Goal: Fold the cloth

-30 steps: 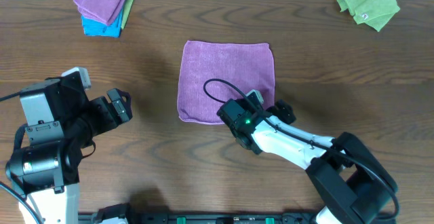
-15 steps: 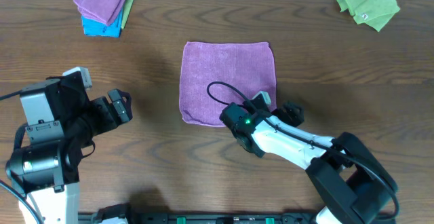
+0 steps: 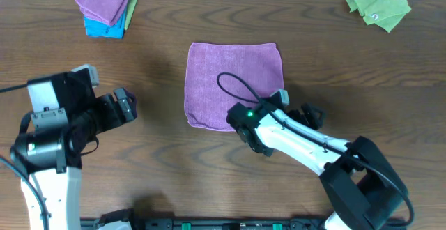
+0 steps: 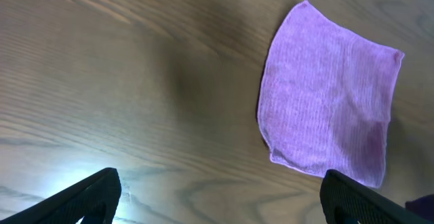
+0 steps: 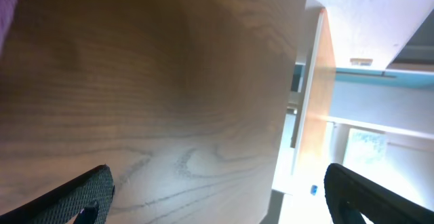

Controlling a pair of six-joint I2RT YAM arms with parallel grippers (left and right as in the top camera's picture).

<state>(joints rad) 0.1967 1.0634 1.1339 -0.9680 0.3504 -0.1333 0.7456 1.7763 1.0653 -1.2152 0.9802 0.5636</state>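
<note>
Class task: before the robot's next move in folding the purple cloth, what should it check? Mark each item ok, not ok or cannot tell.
1. Purple cloth spread flat, unfolded: ok.
2. Right gripper open: ok.
3. Right gripper holding a cloth corner: not ok; it sits at the near right corner with nothing between its fingers.
4. Left gripper open and off the cloth: ok.
5. Black cable clear of the cloth: cannot tell; it loops above it.
</note>
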